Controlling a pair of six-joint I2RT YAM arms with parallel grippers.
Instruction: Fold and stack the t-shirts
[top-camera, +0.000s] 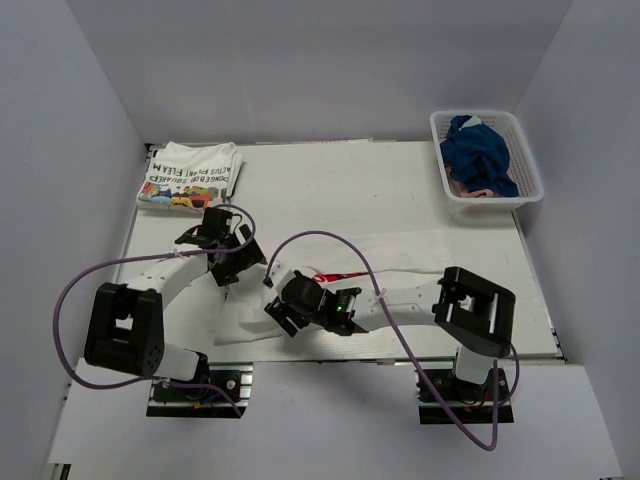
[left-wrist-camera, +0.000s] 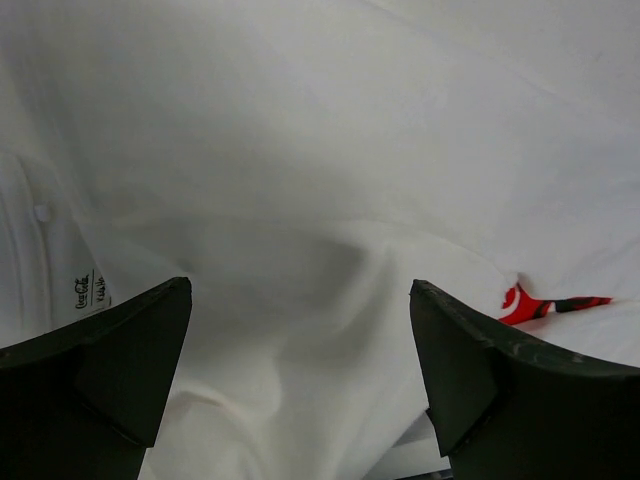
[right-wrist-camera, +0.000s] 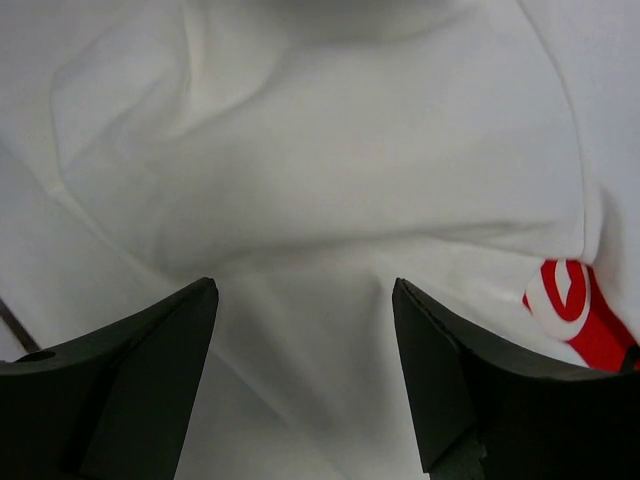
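Note:
A white t-shirt with a red print (top-camera: 410, 255) lies spread and rumpled across the middle of the table. Its red print (top-camera: 330, 277) peeks out of a fold and also shows in the wrist views (left-wrist-camera: 540, 303) (right-wrist-camera: 580, 310). A second t-shirt (top-camera: 190, 175), with black lettering and a small multicolour graphic, lies folded at the far left corner. My left gripper (top-camera: 235, 268) (left-wrist-camera: 300, 290) is open just above the rumpled white cloth (left-wrist-camera: 320, 200). My right gripper (top-camera: 285, 312) (right-wrist-camera: 305, 285) is open low over a ridge of the same shirt (right-wrist-camera: 320, 180), near its front left edge.
A white mesh basket (top-camera: 478, 113) stands at the far right corner with a blue garment (top-camera: 480, 150) in it. Grey walls enclose the table on three sides. Purple cables loop from both arms over the near table edge.

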